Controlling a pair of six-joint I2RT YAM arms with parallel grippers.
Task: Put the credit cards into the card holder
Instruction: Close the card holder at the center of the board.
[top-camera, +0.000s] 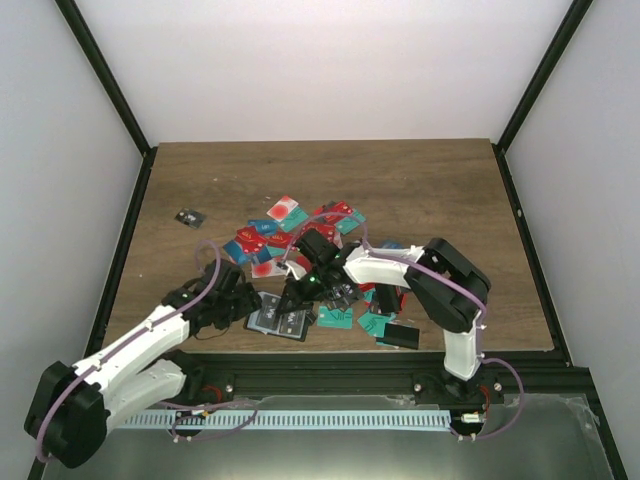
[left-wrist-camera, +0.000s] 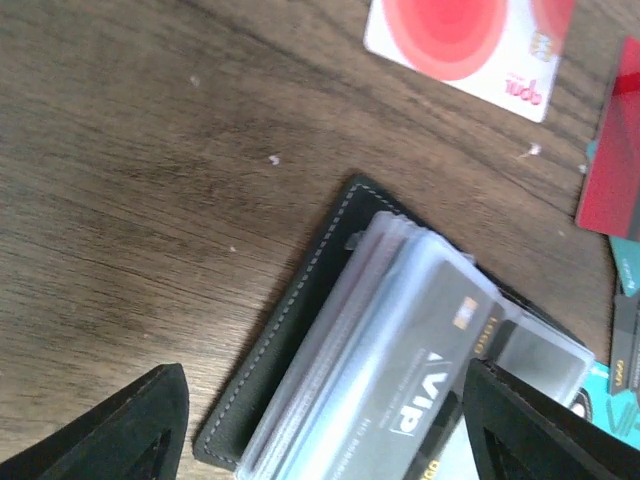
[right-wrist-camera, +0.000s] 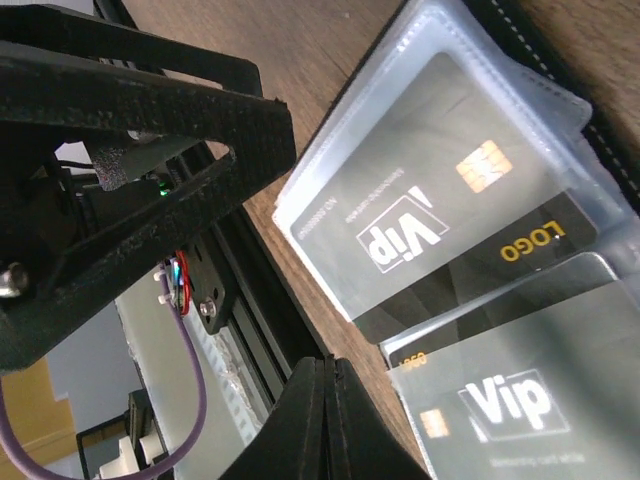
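Tabletop (top-camera: 430, 190): left arm (top-camera: 140, 345) low, at card holder (top-camera: 280, 320).

"Vip", "LOGO" on black cards (right-wrist-camera: 430, 190), pink card (left-wrist-camera: 470, 40) perhaps "opal"

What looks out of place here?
A black VIP card sticks partway out of its clear pocket in the open holder. A small dark item lies alone, left of the card pile.

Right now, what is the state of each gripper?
Left gripper: open, above the black bifold card holder with clear pockets, holding nothing.
Right gripper: shut, nothing seen held.
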